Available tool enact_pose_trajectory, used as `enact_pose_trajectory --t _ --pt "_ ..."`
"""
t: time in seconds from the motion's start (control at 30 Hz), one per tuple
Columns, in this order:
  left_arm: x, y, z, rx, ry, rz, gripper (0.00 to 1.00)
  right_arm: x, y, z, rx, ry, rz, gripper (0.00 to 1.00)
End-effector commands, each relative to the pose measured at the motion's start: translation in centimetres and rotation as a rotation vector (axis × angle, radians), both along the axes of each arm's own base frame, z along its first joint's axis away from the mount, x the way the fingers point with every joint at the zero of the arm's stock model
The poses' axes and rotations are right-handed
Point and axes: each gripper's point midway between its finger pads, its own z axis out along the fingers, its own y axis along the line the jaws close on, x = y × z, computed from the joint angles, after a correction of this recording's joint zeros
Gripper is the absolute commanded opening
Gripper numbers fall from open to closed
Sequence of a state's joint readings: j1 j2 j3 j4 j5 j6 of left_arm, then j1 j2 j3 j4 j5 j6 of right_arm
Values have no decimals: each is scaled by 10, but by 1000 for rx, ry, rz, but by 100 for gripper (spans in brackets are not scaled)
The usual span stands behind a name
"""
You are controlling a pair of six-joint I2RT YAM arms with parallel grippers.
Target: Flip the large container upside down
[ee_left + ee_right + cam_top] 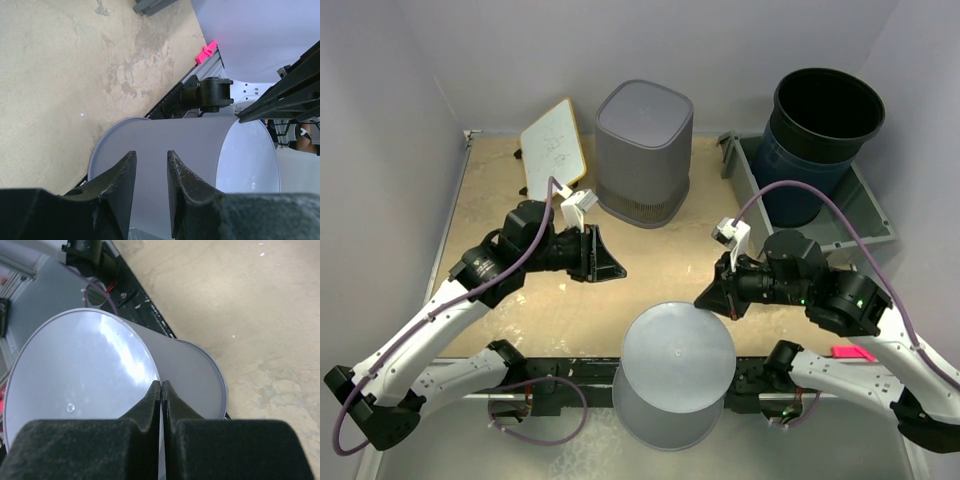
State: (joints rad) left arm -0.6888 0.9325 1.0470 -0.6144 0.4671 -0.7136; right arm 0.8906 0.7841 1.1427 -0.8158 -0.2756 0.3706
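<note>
The large container (677,375) is a round light-grey bin. It stands with its flat base up and its wide rim down, at the table's near edge between the arm bases. It also shows in the left wrist view (165,135) and in the right wrist view (85,365). My left gripper (612,262) is open and empty, its jaws (151,156) apart, left of the container and pointing at its side wall. My right gripper (705,299) is shut on the edge of the container's base.
A square grey bin (643,150) stands at the back middle, with a small whiteboard (553,147) leaning to its left. A dark round bucket (820,130) stands in a grey tray (878,222) at the back right. A pink piece (853,352) lies near the right arm.
</note>
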Motion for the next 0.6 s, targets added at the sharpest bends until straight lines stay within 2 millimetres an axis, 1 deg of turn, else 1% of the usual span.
enact_pose_trajectory --t 0.0,0.17,0.27,0.33,0.43,0.53,0.57 --pt "8 -4 16 -26 -73 -4 28 13 -40 -33 -200 19 -180 0" --pt "9 -5 17 -23 -77 -3 28 27 -71 -39 -285 -6 -370 0" --pt "10 -5 18 -22 -80 -1 28 30 -83 -37 -287 -16 -442 0" --pt "11 -5 19 -24 -81 -1 28 29 -85 -35 -274 -17 -453 0" --pt "10 -6 21 -25 -84 -7 28 25 -82 -34 -244 -7 -442 0" --pt "11 -2 23 -8 -95 0 28 22 -78 -38 -237 17 -423 0" --pt "10 1 26 5 -104 9 28 21 -77 -40 -237 23 -419 0"
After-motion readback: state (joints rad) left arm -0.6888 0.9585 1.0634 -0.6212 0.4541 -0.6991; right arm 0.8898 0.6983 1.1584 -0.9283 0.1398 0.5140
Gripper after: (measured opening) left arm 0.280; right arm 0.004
